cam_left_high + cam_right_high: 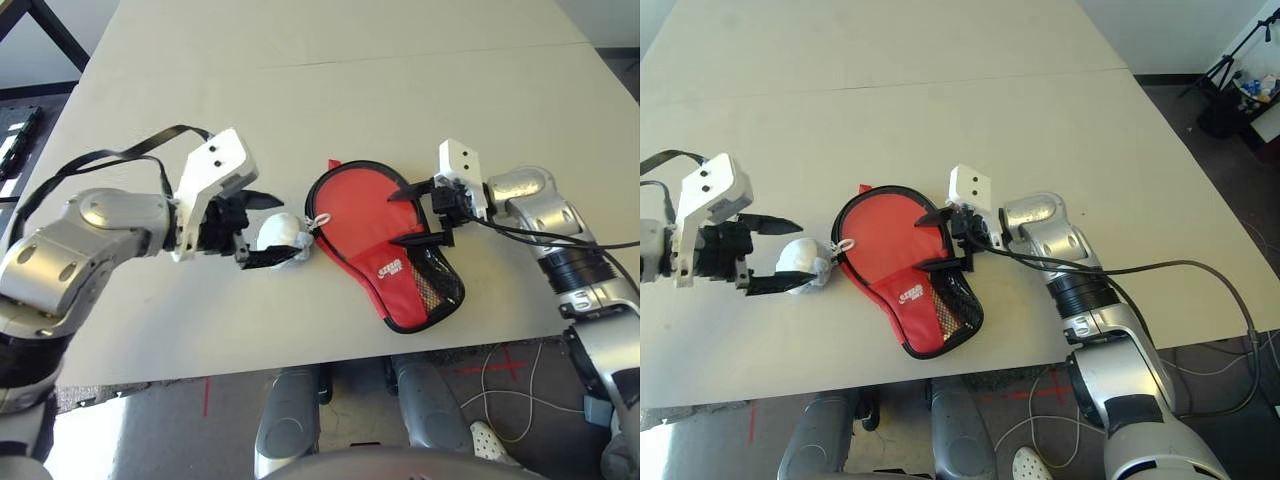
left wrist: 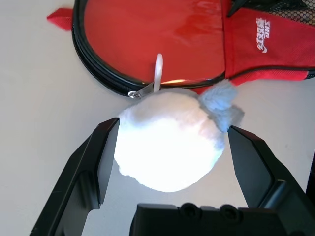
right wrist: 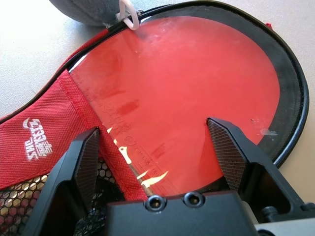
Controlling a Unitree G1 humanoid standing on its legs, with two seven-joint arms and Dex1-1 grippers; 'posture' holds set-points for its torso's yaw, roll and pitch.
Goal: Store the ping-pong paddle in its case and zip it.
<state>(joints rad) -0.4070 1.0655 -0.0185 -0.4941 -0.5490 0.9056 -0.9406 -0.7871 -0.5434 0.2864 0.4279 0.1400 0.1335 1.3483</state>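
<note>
Red case [image 1: 372, 225] beneath the right gripper's [image 1: 420, 215] wide-open jaws, left gripper's [image 1: 268, 228] jaws also open.

One case [image 1: 365, 215] and one plush ball make two soft items, on one counter [image 1: 330, 105]. The case shows one white logo [image 1: 390, 269], one mesh pocket [image 3: 18, 199], one red tab [image 1: 334, 163] and one white pull loop [image 3: 129, 14]. There are two arms [image 1: 110, 215] [image 1: 545, 215], each with one end effector [image 1: 288, 228] [image 1: 392, 217], so two of those, and two black fingers [image 2: 106, 152] apiece, four fingers altogether. Two white housings [image 1: 215, 165] [image 1: 462, 165] also count, one per arm. Beyond the counter: one tripod [image 1: 1240, 47], one white clog [image 1: 1030, 464].
</note>
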